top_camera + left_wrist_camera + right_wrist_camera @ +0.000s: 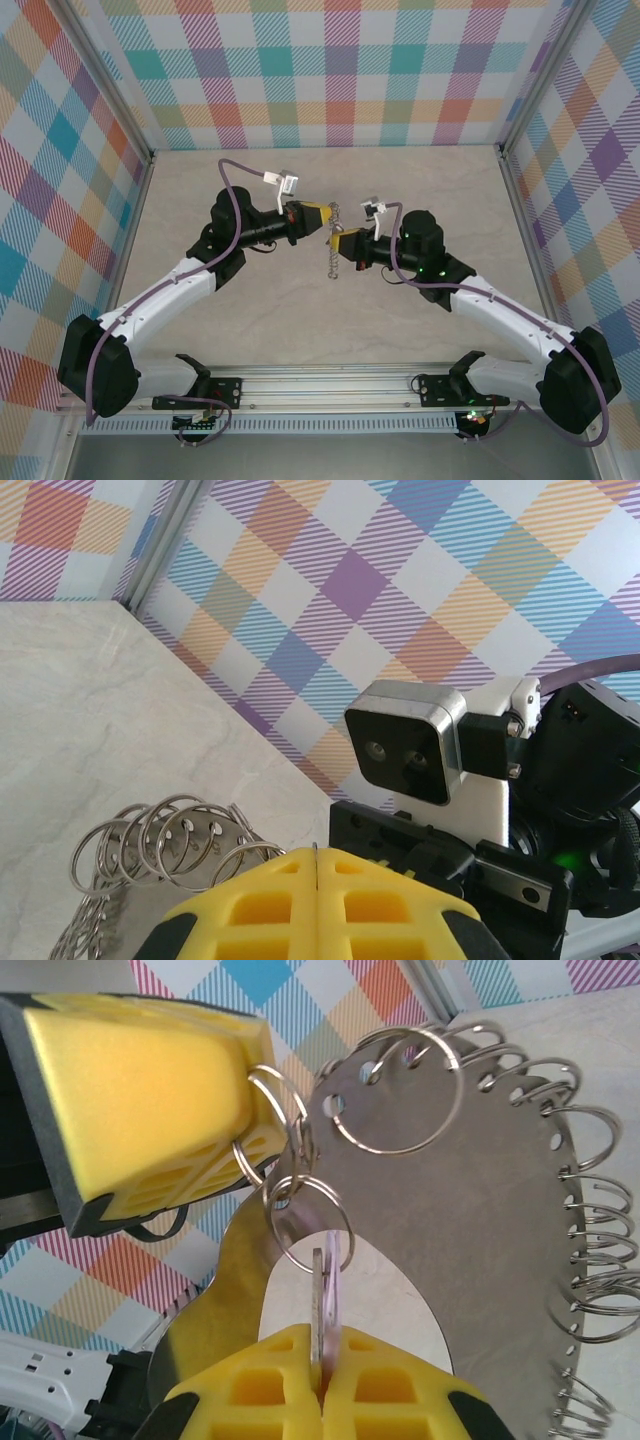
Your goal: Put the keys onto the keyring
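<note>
The left tool (318,218) clamps the keyring (480,1220); at its four o'clock, the right tool (340,243) pinches the lilac key (328,1285).

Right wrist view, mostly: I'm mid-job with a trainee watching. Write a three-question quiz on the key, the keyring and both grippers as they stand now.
1. True or false: the right gripper is shut on the key.
2. What is the left gripper shut on? A) the key B) the keyring C) nothing
3. Fill in: the key's head is pale ___.

Key: 1 true. 2 B, it grips at the small loops along the keyring's edge. 3 lilac.
</note>
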You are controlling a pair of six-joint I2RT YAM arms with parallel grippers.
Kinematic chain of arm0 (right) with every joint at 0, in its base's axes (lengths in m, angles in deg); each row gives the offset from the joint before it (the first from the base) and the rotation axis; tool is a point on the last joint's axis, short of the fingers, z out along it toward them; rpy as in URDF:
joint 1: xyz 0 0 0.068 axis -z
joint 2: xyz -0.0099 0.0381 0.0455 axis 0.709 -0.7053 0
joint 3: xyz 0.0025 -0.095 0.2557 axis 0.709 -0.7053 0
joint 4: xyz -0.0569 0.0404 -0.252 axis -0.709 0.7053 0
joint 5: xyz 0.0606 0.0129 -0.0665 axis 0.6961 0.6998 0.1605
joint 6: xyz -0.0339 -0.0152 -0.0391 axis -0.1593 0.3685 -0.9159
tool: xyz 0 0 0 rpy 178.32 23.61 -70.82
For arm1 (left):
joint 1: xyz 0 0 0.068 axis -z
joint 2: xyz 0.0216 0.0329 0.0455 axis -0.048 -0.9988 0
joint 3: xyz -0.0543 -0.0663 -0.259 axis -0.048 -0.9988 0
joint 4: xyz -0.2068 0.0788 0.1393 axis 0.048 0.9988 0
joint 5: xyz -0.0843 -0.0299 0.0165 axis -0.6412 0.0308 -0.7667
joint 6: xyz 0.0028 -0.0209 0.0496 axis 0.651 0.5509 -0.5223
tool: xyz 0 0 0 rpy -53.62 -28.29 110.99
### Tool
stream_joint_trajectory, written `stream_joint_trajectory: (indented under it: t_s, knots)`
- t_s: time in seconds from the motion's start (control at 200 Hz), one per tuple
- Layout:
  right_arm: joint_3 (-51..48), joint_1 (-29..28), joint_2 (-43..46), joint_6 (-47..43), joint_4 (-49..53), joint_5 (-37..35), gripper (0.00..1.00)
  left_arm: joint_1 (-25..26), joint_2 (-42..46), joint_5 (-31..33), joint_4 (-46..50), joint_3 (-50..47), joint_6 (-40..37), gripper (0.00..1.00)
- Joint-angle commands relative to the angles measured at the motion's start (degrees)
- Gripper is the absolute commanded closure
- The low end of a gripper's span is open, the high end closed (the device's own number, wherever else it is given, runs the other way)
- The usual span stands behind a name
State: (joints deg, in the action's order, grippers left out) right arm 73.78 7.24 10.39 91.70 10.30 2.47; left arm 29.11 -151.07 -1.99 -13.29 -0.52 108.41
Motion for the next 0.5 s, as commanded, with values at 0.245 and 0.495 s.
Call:
stream_joint_trajectory:
  t_s: [0.245, 0.495]
  knots:
    - [4.26, -2.88, -4.73, -0.8, -0.89, 2.92, 1.0, 0.4, 1.51, 1.42, -7.28, -1.56, 1.82, 1.0]
    - [2.55, -2.87, -2.15, -1.01, 2.48, -0.71, 0.84, 0.47, 1.23, 3.11, -8.49, -2.72, 2.36, 1.0]
